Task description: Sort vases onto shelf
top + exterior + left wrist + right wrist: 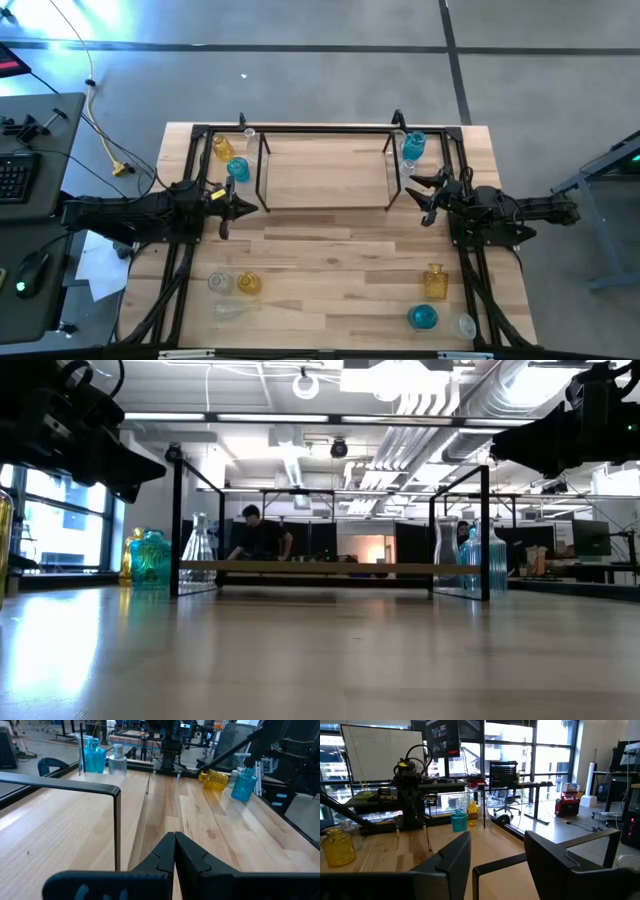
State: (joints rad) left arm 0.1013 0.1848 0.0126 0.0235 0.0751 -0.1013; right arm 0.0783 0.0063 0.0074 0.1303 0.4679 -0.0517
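Note:
The shelf [325, 170] of thin black rods with a wood floor stands at the table's far middle, with nothing on it. Left of it stand an amber vase [222, 148], a blue vase [238, 168] and a clear vase [248, 133]. Right of it stands a blue vase [413, 146]. Near the front edge are an amber vase [248, 284] and a clear vase [218, 283] on the left, and an amber vase [434, 282] and a blue vase [423, 317] on the right. My left gripper [232, 208] hovers shut by the shelf's left end. My right gripper [425, 195] hovers open by its right end, holding nothing.
A larger black frame [180, 260] runs along the table's sides and back. A clear bottle [230, 310] lies near the front left, and another clear vase [465, 325] stands at the front right. Bare wood [330, 270] lies between the two near groups. A person [255, 535] sits far behind the table.

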